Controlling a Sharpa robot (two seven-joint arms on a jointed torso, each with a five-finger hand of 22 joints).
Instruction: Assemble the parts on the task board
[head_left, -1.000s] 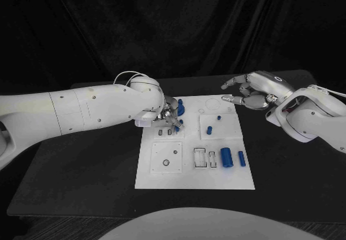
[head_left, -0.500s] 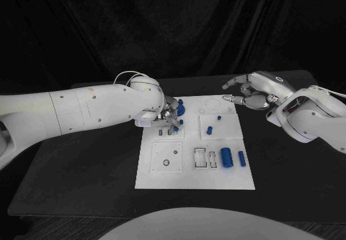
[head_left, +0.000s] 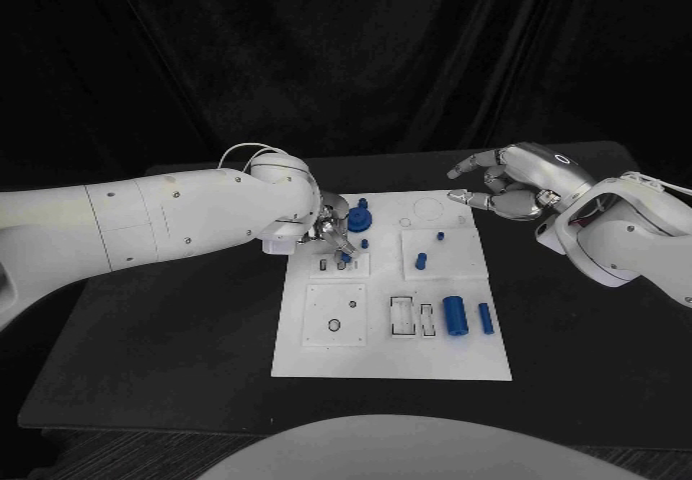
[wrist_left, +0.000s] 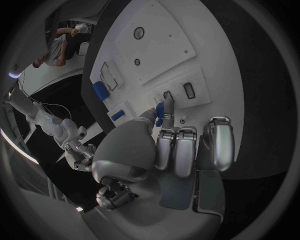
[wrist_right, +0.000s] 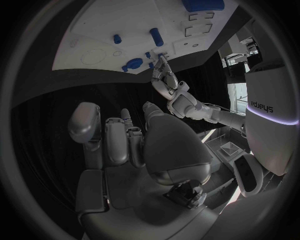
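Observation:
The white task board (head_left: 433, 355) lies in the middle of the table. My left hand (head_left: 329, 230) hovers over its far left part and pinches a small blue part (wrist_left: 160, 111) between thumb and a finger, just above two small rectangular slots (wrist_left: 189, 90). A round blue part (head_left: 359, 218) stands just beyond that hand. Two small blue pegs (head_left: 418, 261) stand in the far right panel. A thick blue cylinder (head_left: 453, 312) and a thinner one (head_left: 483, 317) lie at the near right. My right hand (head_left: 505, 185) hangs beyond the board's far right corner, fingers apart, holding nothing.
A square panel with a small hole (head_left: 333, 315) sits at the board's near left, and rectangular recesses (head_left: 400, 315) lie beside the thick cylinder. Bare black table (head_left: 173, 340) surrounds the board on every side.
My left hand has shifted slightly back and to the left over the slots, still with the small blue part. The right hand has stayed where it was.

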